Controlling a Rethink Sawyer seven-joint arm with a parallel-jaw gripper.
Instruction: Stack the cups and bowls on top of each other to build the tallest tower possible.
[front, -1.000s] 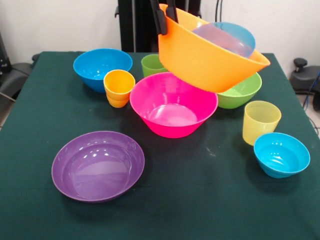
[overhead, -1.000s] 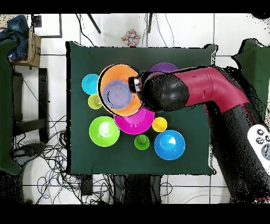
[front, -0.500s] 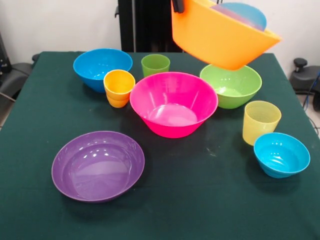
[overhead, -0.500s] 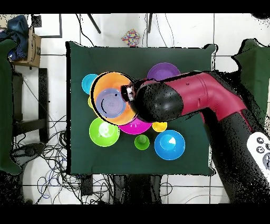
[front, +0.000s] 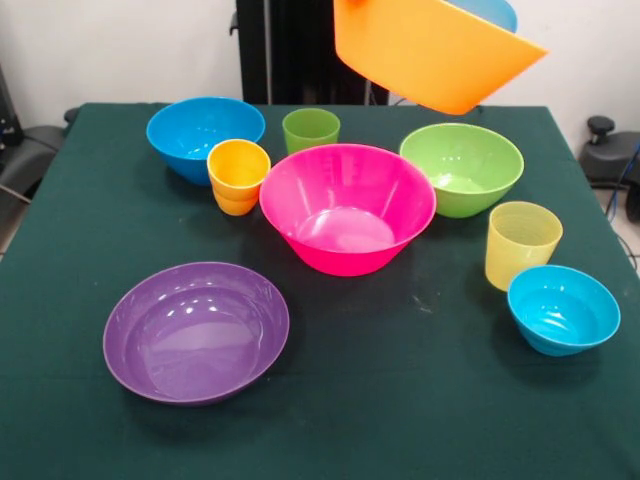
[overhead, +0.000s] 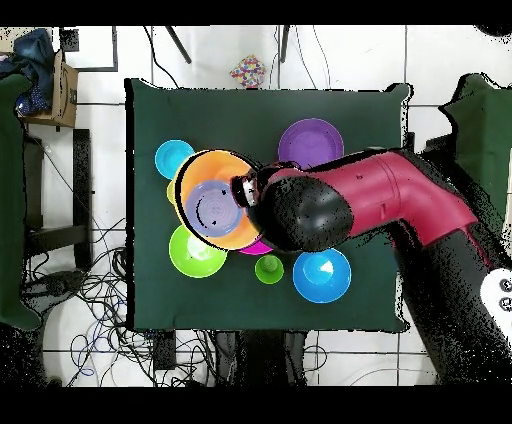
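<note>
The large glossy orange plastic bowl hung tilted in the air above the table's middle, near the medium green bowl, its upper rim cut by the picture's top edge. A small blue bowl sat nested inside it (seen from overhead as a pale purple-blue disc). The gripper met the orange bowl's rim in the overhead view; its jaws were clamped on it. On the dark green tablecloth stood the big pink bowl at centre, the wide shallow purple bowl near the front edge, the medium blue bowl, the yellow-orange tumbler, the green tumbler, the ribbed pale yellow tumbler and another small blue bowl near the right edge. Open cloth lay along the front edge.
</note>
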